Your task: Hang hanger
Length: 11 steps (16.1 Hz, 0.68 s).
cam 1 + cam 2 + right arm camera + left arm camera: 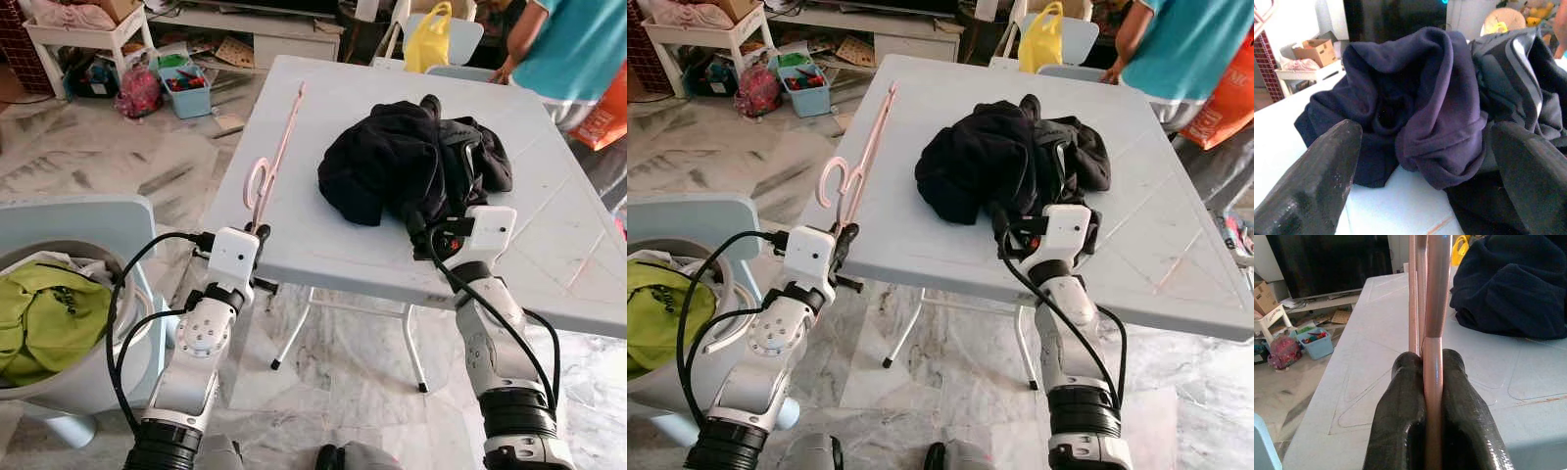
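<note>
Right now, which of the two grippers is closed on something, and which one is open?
The left gripper is closed on the pink hanger at the table's left edge. The right gripper is open, its fingers spread before the dark garment.

hanger (272, 162) held up above table (549, 225) along its left edge, near end in left gripper (261, 231) at front-left corner. clothes heap (411, 162) mid-table, right of hanger; right gripper (1430, 161) just before it, at front edge. basket w/ cloth (44, 313) on chair, left of table. person (578, 49) behind far-right corner.
</note>
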{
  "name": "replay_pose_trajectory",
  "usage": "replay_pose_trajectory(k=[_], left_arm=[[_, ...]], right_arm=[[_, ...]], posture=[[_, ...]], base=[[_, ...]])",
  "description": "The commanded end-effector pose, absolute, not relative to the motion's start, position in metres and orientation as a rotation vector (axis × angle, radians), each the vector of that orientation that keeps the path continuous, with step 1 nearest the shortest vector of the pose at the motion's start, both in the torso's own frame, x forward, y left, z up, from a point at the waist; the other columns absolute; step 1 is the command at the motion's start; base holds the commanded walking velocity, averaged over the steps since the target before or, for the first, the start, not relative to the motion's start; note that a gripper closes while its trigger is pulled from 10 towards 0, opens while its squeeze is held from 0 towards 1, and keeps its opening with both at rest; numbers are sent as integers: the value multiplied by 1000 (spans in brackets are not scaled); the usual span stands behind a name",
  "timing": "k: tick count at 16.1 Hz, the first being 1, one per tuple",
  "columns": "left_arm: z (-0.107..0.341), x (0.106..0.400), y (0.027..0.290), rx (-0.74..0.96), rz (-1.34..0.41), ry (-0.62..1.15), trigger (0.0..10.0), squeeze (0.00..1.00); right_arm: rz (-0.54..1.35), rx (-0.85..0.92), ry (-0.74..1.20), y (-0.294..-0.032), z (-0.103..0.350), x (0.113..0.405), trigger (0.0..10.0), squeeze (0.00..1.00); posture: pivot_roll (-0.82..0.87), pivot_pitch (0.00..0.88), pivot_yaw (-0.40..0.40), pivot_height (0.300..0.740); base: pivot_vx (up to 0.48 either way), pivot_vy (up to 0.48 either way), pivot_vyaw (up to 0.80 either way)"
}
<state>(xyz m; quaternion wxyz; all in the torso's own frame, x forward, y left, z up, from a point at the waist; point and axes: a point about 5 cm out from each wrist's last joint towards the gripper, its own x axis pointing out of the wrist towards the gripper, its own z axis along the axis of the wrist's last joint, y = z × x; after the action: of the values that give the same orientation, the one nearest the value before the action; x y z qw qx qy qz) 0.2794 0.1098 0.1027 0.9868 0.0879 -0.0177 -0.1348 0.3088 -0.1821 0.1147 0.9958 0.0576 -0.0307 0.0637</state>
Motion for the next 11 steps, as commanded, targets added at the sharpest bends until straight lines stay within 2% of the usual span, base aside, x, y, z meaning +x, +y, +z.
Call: replay_pose_trajectory(k=[1,2,3,11], left_arm=[[100,279,108,181,-274,-17,10000,0],[99,279,107,181,-274,-17,10000,0],[100,279,108,182,-274,-18,10000,0],[100,279,106,186,-281,-18,10000,0]], right_arm=[[129,111,-85,-181,122,310,10000,102],[129,112,-80,-181,121,310,10000,0],[129,110,-76,-181,121,309,10000,0],[115,102,-58,-182,120,312,10000,0]], posture=[[-21,13,-104,740],[-21,13,-104,740],[-24,19,-101,740],[-21,22,-97,740]], base=[[0,0,0],[0,0,0],[0,0,0],[-277,0,0]])
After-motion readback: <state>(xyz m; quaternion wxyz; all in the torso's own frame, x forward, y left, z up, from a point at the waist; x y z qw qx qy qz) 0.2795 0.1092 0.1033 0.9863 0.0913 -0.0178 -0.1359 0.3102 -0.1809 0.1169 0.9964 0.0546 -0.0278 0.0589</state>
